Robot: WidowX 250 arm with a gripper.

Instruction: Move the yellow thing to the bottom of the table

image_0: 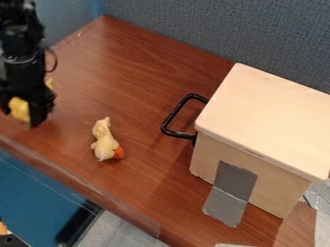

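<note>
Gripper (pixel 21 116) is pointing down over the left of the table (pixel 129 62), holding the yellow thing (pixel 19 108), the pale toy (pixel 103 140) lying to its right.

We're looking over a brown wood-grain table (pixel 135 67), where a pale yellow toy (pixel 103 142) is lying near the front edge and a taped, lidded box (pixel 268 113) is standing toward the right.

Brown wooden table (pixel 138 72), gray fabric partition (pixel 213 26) behind
</note>
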